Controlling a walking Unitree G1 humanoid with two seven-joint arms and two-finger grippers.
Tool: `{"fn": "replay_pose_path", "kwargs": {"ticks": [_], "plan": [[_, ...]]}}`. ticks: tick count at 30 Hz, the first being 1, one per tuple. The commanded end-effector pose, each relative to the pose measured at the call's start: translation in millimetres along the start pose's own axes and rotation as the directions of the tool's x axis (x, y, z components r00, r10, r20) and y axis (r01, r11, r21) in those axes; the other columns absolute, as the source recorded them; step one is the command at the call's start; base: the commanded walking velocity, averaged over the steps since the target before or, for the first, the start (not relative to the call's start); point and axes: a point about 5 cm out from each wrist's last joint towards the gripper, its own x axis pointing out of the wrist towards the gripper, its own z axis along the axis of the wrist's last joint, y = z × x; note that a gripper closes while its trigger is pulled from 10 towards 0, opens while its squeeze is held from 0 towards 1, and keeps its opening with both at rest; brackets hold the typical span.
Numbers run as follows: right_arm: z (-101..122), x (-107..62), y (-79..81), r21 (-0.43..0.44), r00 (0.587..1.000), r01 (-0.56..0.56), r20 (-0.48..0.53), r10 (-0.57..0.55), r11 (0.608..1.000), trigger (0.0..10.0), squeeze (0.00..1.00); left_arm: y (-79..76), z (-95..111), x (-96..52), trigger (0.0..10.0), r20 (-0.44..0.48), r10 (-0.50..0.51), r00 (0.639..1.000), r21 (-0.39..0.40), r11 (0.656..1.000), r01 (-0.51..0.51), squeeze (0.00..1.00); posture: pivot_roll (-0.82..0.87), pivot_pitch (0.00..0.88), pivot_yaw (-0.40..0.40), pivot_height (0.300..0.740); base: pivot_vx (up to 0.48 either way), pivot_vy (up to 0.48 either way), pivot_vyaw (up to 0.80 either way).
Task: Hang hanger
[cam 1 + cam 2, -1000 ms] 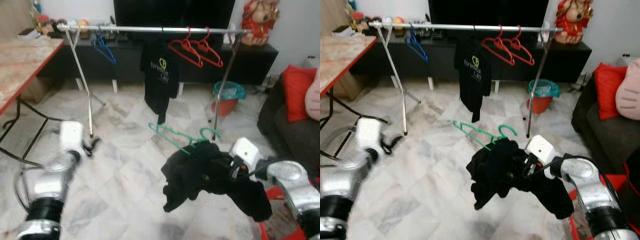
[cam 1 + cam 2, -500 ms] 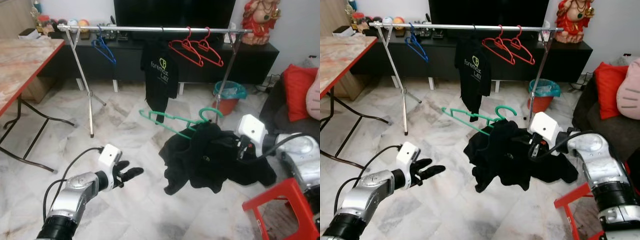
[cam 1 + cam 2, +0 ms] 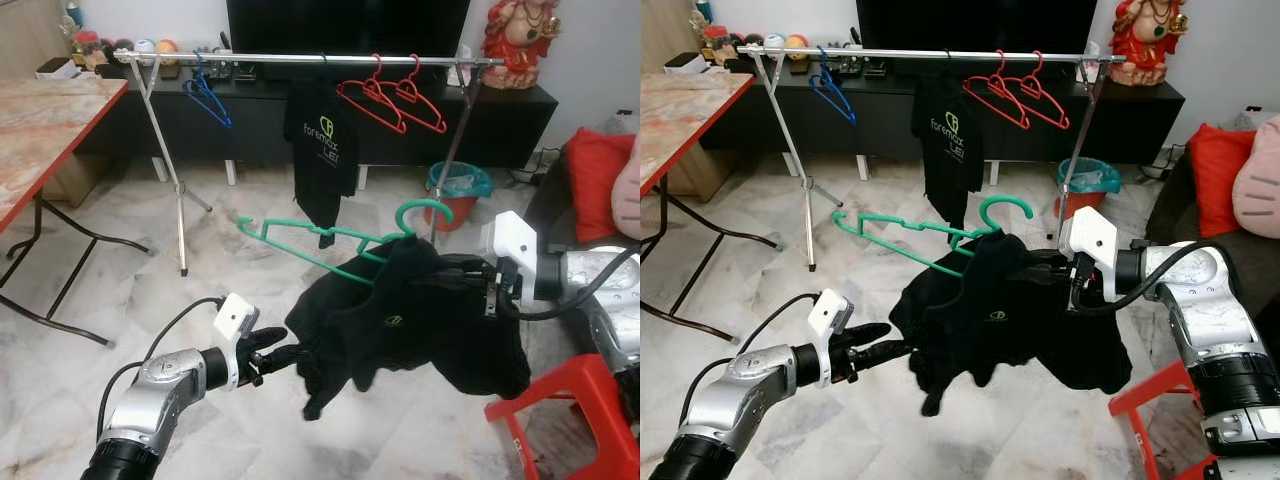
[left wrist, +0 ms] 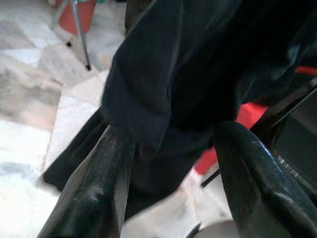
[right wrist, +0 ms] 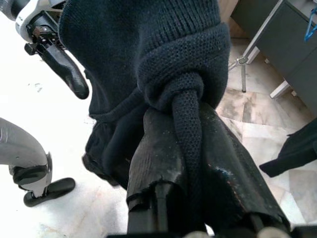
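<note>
A green hanger (image 3: 420, 204) carries a bunched black sweater (image 3: 420, 330) in mid-air in front of the silver clothes rail (image 3: 300, 60). My right gripper (image 5: 190, 144) is shut on a fold of the sweater near the hanger's neck, and its fingers are buried in the knit. My left gripper (image 3: 275, 355) is open at the sweater's lower left edge, with a hanging fold (image 4: 148, 109) between its two fingers (image 4: 99, 183). On the rail hang a blue hanger (image 3: 208, 98), a black T-shirt (image 3: 320, 150) and two red hangers (image 3: 390, 100).
A red stool (image 3: 570, 400) stands just below my right arm. A wooden table (image 3: 40, 130) is at the left. Behind the rail's right leg sits an orange bin (image 3: 455, 195). A dark sofa with a red cushion (image 3: 595, 180) is at the right.
My right gripper has raised the sweater and hanger. My left gripper has reached right to the sweater's lower edge.
</note>
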Motion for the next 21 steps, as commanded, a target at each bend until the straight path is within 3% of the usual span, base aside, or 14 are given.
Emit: {"fn": "replay_pose_path", "kwargs": {"ticks": [1, 5, 12, 21], "plan": [[11.8, -7.9, -4.2, -0.035, 0.999, 0.019, 0.029, -0.018, 0.999, 10.0, 0.0, -1.1, 10.5, 0.8, 10.0, 0.049, -0.02, 0.999, 0.024, 1.0, 0.019, 1.0, -0.02, 0.0, -0.009, 0.74, 0.0, 0.0, 0.0], [6.3, -9.0, -2.0, -0.019, 1.0, 0.019, 0.008, -0.019, 1.0, 10.0, 0.0, -6.6, 19.3, -2.3, 10.0, 0.091, -0.083, 0.992, 0.001, 0.997, 0.083, 1.0, -0.02, 0.0, -0.008, 0.74, 0.0, 0.0, 0.0], [4.1, -2.3, 5.2, -0.002, 1.0, -0.023, 0.014, 0.023, 1.0, 10.0, 0.0, -19.9, 22.3, -5.5, 10.0, 0.062, -0.265, 0.962, -0.015, 0.964, 0.267, 1.0, -0.02, 0.0, -0.003, 0.74, 0.0, 0.0, 0.0], [5.6, 4.5, 11.2, 0.01, 0.997, -0.069, 0.027, 0.069, 0.998, 10.0, 0.0, -23.6, 25.9, -1.7, 10.0, 0.053, -0.31, 0.949, -0.004, 0.951, 0.311, 1.0, -0.02, 0.0, -0.003, 0.74, 0.0, 0.0, 0.0]]}}
